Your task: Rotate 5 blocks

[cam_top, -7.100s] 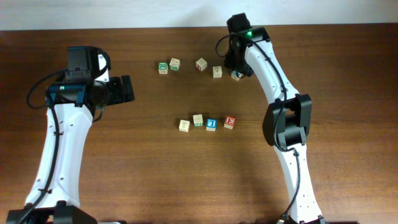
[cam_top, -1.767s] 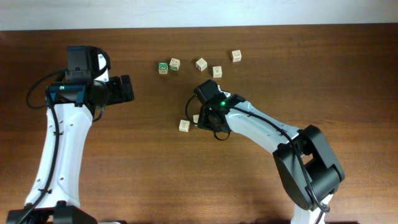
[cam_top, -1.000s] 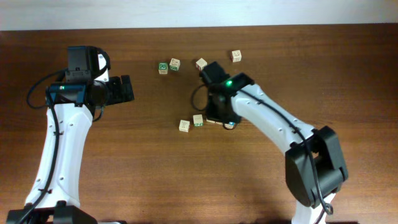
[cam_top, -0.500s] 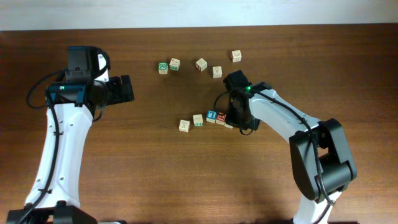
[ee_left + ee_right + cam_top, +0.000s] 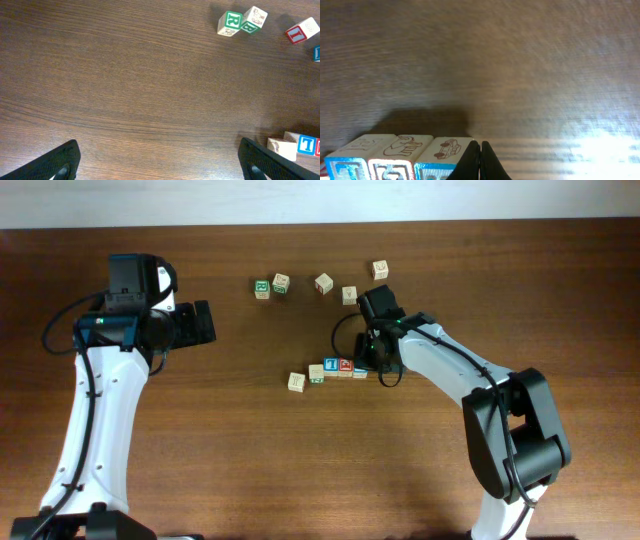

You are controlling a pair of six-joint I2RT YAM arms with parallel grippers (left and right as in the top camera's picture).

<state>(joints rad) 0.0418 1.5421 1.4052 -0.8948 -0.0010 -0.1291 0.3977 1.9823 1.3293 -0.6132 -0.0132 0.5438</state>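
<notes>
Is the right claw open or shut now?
Shut. The right claw shows both fingers pressed together, no gap, nothing between them.

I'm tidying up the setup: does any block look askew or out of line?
Nothing damaged. In the far row, the red-marked block sits turned at an angle; in the near row, the leftmost tan block sits offset from the line.

Grained dark-brown tabletop; blue-faced block, red-faced block, green-marked block, plain tan block; toward 12 o'clock, a green-faced cube.
</notes>
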